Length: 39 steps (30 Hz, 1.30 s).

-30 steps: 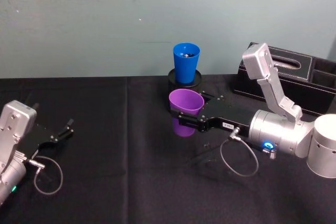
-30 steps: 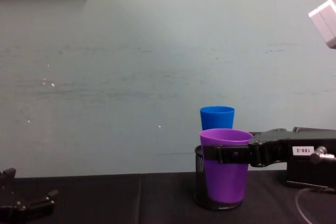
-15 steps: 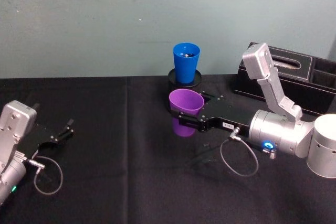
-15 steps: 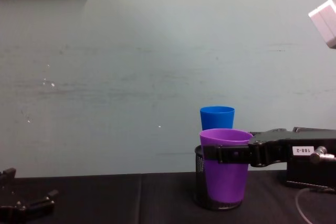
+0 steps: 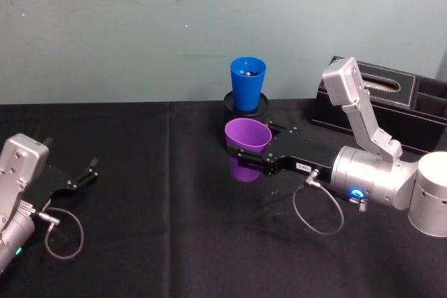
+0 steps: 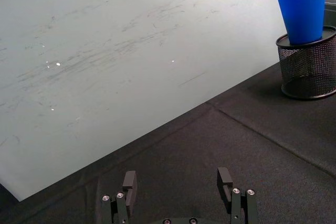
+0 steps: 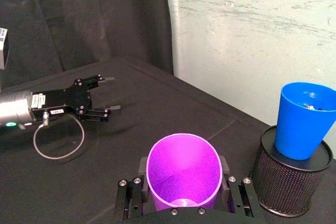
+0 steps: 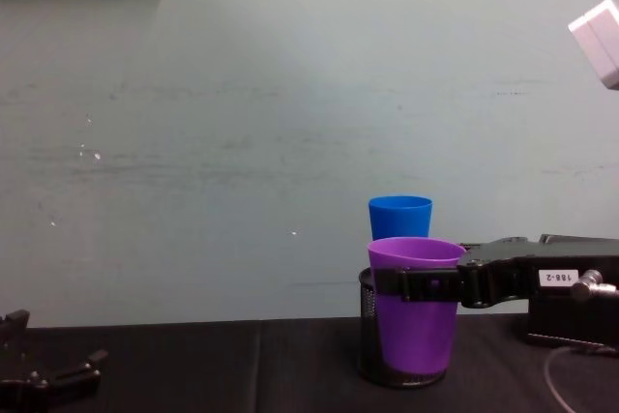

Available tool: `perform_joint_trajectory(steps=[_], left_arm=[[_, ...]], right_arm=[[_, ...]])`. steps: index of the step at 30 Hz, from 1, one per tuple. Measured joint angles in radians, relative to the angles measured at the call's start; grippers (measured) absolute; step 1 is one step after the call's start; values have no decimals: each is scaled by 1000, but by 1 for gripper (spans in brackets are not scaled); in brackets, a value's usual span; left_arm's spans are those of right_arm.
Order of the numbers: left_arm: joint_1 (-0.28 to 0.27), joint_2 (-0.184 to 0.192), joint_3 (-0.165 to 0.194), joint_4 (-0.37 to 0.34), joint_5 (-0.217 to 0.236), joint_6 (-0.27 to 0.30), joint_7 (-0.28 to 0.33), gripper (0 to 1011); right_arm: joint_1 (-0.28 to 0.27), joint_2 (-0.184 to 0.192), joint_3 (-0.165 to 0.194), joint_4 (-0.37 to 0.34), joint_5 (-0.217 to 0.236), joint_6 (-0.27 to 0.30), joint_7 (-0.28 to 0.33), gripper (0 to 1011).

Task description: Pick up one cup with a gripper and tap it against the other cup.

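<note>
Black table (image 5: 154, 228). Right gripper (image 5: 246, 154), fingers clamped on the upright purple cup (image 5: 246, 149), one on either side below its rim. Just beyond the fingertips, apart from the purple cup, the blue cup (image 5: 247, 83) stands on an upturned black mesh holder (image 7: 290, 183). Left gripper (image 6: 177, 183), fingers spread apart, nothing between them.
</note>
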Motion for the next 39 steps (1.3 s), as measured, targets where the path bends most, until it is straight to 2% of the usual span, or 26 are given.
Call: perform_joint_trajectory(steps=[39], left_arm=[[0, 0, 0, 0, 0, 0, 0, 1000]], right_arm=[[0, 0, 0, 0, 0, 0, 0, 734]])
